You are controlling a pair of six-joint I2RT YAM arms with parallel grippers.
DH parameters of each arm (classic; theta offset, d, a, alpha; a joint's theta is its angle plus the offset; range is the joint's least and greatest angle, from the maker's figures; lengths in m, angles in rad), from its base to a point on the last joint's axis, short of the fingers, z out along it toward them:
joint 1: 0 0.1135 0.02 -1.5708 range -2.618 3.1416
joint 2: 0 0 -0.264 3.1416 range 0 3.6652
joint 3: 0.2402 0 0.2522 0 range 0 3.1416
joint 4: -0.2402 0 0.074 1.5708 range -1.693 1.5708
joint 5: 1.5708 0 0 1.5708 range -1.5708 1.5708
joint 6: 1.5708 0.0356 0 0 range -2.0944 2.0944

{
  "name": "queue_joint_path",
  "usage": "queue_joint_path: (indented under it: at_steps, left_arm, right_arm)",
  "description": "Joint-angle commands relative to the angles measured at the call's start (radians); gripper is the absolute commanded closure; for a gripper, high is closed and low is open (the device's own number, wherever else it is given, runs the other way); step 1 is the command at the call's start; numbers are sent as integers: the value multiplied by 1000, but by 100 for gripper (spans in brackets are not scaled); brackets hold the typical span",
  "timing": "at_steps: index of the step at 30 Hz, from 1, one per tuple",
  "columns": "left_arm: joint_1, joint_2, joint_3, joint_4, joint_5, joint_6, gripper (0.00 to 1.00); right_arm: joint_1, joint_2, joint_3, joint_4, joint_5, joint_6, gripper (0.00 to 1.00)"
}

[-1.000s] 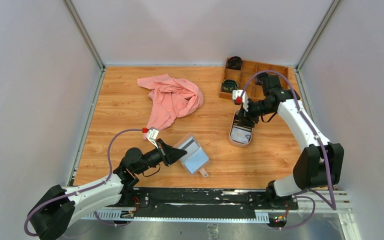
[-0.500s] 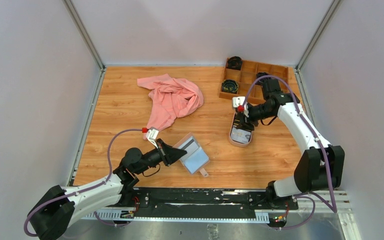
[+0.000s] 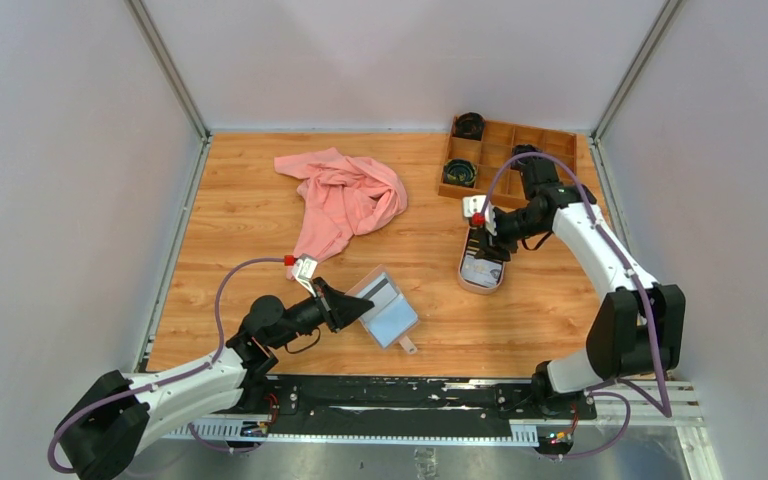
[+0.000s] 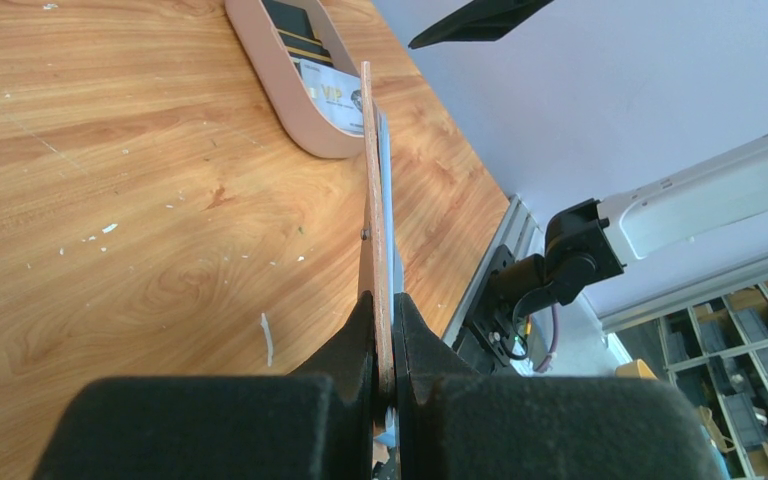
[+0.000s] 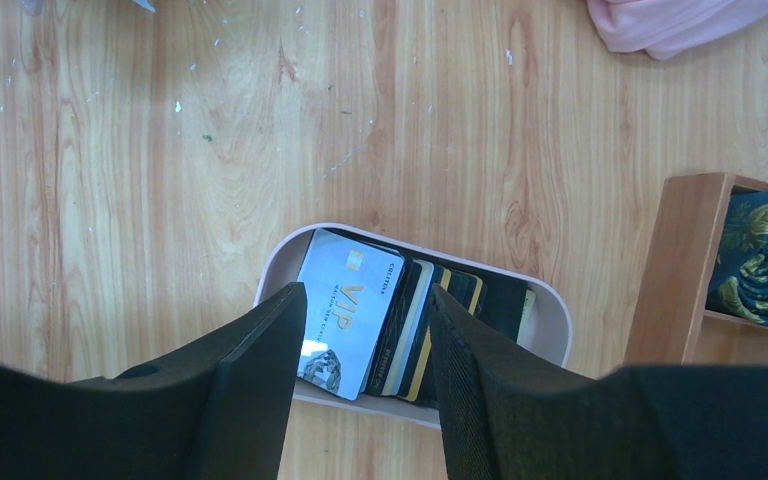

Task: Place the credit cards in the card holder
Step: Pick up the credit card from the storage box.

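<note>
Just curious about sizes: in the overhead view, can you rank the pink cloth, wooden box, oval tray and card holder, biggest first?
1. pink cloth
2. wooden box
3. card holder and oval tray: too alike, tray partly hidden.

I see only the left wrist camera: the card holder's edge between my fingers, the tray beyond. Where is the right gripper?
Observer: The right gripper hangs over the tray, jaws open and empty.
Operator: Is the holder open or folded?
Observer: From above, the card holder is spread open, blue inside facing up.
Operator: Any card on it?
Observer: One striped card shows at its far end; in a pocket or not, I cannot tell.
</note>
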Motion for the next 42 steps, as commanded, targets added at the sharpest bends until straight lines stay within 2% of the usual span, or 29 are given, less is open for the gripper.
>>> queue_joint_path:
  at_steps: [1,8,19,23,28,35,42]
  left_arm:
    - [9,-9,-82,20,8,2,100]
    - [9,-7,-79,20,8,3,100]
    - [9,-7,-79,19,13,1,100]
    - [9,-7,-78,19,14,4,100]
    - [9,-9,-80,19,16,4,100]
    - [9,-12,-84,17,13,4,100]
    - [9,-11,-87,17,13,1,100]
  right_arm:
    - [4,17,-4,-22,20,-29,47]
    - [4,34,1,-22,58,-39,47]
    - [4,129,69,-31,228,-36,46]
    - [0,191,106,-54,240,37,45]
    - [-2,258,162,-152,168,159,44]
    - [1,230,121,-148,103,298,42]
    - [22,191,11,52,300,419,42]
